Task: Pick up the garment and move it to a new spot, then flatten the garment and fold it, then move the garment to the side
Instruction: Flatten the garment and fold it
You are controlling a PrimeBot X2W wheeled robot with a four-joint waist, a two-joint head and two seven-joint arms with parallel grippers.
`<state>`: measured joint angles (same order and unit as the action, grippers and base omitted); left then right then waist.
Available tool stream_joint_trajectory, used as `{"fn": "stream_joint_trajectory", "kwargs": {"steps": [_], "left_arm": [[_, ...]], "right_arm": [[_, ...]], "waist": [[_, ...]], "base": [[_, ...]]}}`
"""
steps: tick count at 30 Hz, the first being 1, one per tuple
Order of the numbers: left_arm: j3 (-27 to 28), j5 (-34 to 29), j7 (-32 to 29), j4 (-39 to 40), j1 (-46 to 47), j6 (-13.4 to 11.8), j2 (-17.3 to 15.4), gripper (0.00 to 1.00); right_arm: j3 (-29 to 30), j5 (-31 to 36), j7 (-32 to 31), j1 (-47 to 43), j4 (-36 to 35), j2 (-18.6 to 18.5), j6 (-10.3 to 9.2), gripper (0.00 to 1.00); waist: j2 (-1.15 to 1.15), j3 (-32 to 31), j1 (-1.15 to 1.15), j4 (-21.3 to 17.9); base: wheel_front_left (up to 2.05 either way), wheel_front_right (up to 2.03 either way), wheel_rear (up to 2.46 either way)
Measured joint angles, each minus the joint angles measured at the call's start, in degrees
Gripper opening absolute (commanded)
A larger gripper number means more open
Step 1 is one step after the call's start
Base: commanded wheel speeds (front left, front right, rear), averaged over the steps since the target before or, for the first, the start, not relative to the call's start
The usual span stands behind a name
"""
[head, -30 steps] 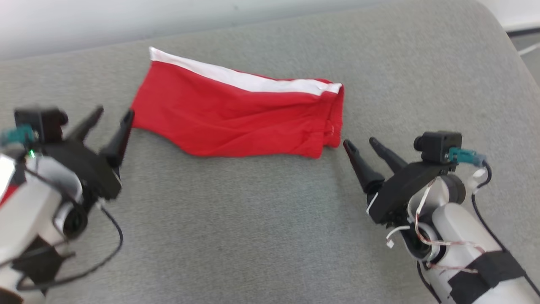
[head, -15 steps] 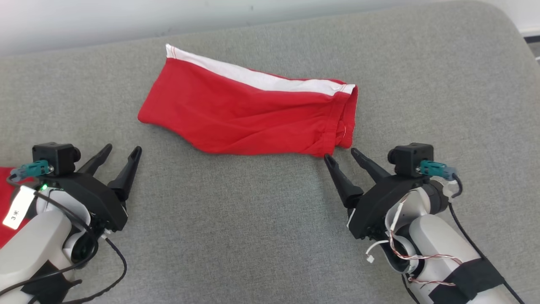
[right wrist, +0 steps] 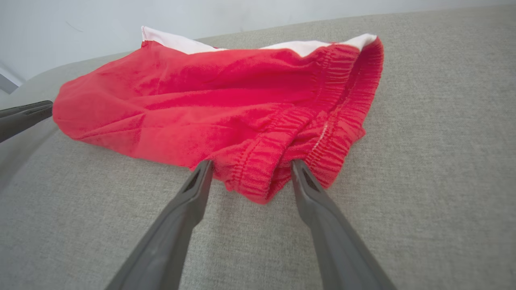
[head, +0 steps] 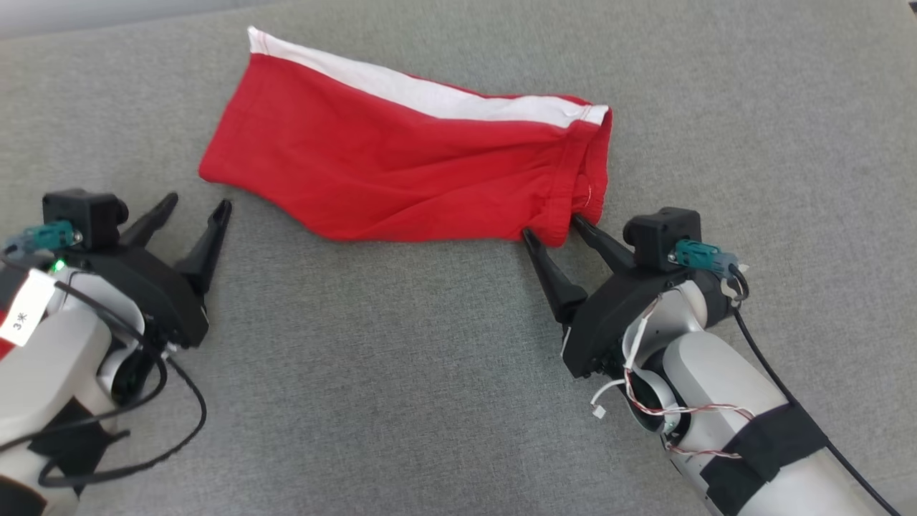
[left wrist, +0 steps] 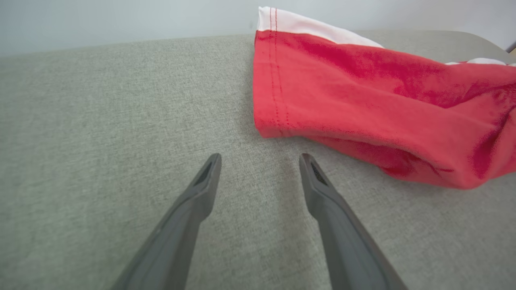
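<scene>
Sitting on the left, the left gripper [head: 199,200] has its two dark fingers spread wide, with nothing between them. Its tips are near the left end of the red shorts [head: 401,172] but not touching. The shorts lie flat on the grey cushion [head: 394,358], in the middle toward the back. A white stripe [head: 430,93] runs along their far edge. The stretchy waistband [head: 594,165] is at the right end. On the right, the right gripper [head: 551,226] is spread wide too. One finger sits on each side of the waistband's near corner, right against the cloth, not squeezing it.
</scene>
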<state>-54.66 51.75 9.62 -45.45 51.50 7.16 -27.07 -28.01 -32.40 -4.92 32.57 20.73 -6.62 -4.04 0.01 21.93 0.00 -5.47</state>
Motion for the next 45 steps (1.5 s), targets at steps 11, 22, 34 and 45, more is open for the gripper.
{"fn": "stream_joint_trajectory", "kwargs": {"steps": [11, 22, 34, 45], "left_arm": [[-1.4, -0.2, 1.8, -1.4, 3.3, 0.0, 1.9, 1.0], [-3.5, -1.2, 2.6, -2.3, 6.3, 0.0, 1.7, 1.0], [-6.8, -1.3, 4.1, -2.6, 6.9, 0.0, 1.7, 0.0], [-9.3, -0.7, 4.5, -3.8, 3.3, 0.0, 2.7, 0.0]], "right_arm": [[-0.6, 0.9, 1.5, 2.0, 3.3, 1.1, -0.58, 1.0], [-1.4, 1.4, 2.2, 4.2, 5.5, 1.7, -1.01, 1.0], [-2.8, 2.1, 4.4, 6.7, 9.3, 2.7, -1.08, 0.0], [-1.5, -1.2, 7.0, 4.7, 13.8, 1.9, 3.34, 0.0]], "waist": [[0.0, 2.2, 0.0, -0.9], [0.0, 2.9, 0.0, -0.8], [0.0, 3.9, 0.0, -1.7], [0.0, 0.0, 0.0, -0.6]], "base": [[0.0, 0.0, 0.0], [0.0, 0.0, 0.0], [0.0, 0.0, 0.0], [0.0, 0.0, 0.0]]}}
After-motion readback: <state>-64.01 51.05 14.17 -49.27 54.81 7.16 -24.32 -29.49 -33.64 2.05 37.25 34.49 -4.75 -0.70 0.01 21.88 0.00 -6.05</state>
